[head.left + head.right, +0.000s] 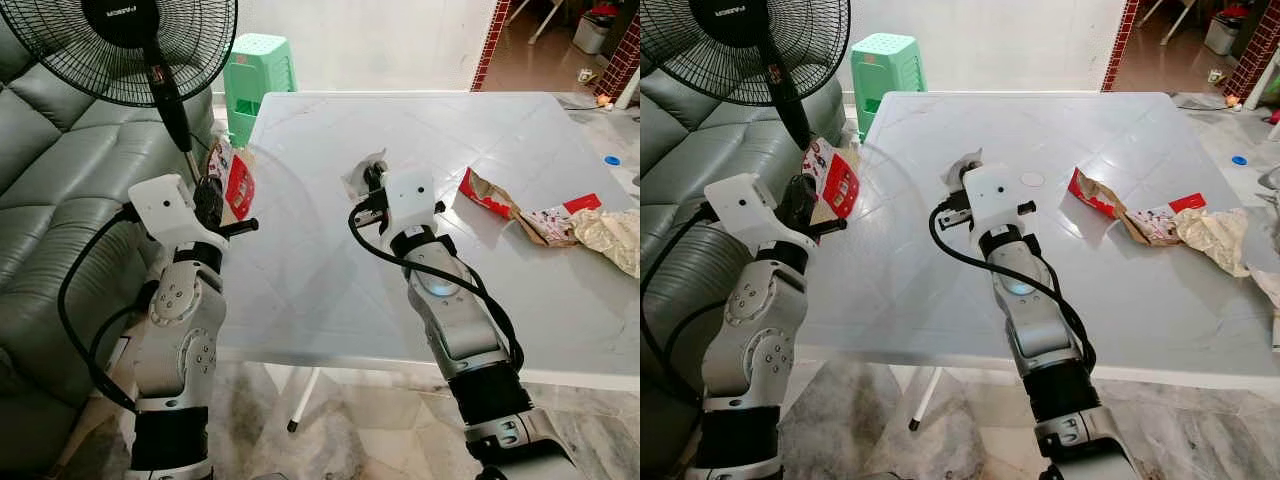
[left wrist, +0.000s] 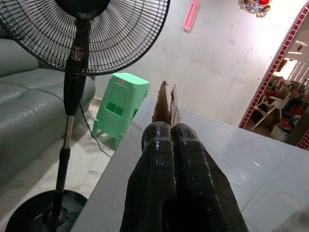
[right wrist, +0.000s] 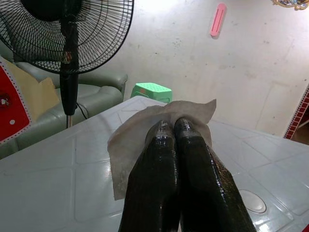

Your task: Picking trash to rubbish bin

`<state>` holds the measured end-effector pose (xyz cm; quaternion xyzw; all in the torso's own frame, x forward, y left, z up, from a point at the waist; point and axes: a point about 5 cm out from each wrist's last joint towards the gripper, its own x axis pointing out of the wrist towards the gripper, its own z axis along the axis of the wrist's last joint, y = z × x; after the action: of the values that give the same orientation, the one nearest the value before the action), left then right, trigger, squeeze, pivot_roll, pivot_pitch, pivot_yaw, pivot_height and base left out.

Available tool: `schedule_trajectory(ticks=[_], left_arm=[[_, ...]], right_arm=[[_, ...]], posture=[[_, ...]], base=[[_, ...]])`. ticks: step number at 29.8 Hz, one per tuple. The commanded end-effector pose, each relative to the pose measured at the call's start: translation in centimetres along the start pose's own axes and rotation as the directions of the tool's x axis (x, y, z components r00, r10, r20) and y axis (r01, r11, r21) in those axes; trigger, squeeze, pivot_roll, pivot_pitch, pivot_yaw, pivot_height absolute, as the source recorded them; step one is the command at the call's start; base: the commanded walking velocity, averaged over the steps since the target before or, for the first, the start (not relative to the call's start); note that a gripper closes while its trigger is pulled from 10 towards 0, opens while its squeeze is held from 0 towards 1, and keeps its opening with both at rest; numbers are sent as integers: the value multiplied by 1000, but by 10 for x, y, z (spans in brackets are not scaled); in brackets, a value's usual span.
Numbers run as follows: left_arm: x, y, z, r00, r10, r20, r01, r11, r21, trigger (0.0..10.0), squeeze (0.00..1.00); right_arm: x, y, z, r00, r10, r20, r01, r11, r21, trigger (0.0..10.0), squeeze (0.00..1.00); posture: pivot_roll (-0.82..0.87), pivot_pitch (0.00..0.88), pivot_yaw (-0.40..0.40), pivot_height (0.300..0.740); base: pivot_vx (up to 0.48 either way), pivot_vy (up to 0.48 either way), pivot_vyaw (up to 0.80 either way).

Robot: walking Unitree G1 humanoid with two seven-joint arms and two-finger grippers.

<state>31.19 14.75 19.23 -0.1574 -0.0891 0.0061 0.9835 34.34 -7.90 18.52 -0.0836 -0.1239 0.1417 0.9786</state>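
Over table [image 1: 330,250] | right tool [image 3: 174,126] clamps tissue [image 3: 140,140] | left tool [image 2: 170,129] clamps wrapper [image 1: 232,180]

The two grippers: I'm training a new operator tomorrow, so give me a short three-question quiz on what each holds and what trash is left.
1. True or false: the left gripper is shut on a red and brown wrapper.
2. What does the right gripper pinch: A) tissue, B) bottle, C) spoon?
3. Fill in: torn wrappers lie on the ____.

Key: 1 true; 2 A; 3 table.
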Motion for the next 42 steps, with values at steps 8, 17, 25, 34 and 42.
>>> schedule_trajectory(ticks=[8,17,25,34,42], left_arm=[[-1,-7,3,999,-32,4,32,999,-5,157,0],[0,-7,2,999,-35,1,35,999,-12,235,0],[1,-8,2,999,-40,0,40,999,-16,39,0],[1,-9,2,999,-43,-1,43,999,-23,275,0],[2,-10,1,999,-47,1,47,998,-35,784,0]], right_arm=[[1,-2,3,1000,-13,12,13,1000,0,0,0],[2,-3,3,1000,-14,11,14,1000,-1,0,0],[2,-4,3,1000,-18,12,18,1000,-6,0,0],[2,-5,3,1000,-22,11,22,1000,-10,0,0],[2,-8,4,1000,-24,12,25,1000,-16,0,0]], posture=[[62,38,15,740],[60,38,14,740],[57,37,14,740],[57,37,14,740],[46,38,11,740]], base=[[-247,-70,0],[-291,-293,0],[-293,-292,0],[-274,-287,0],[-98,-98,0]])
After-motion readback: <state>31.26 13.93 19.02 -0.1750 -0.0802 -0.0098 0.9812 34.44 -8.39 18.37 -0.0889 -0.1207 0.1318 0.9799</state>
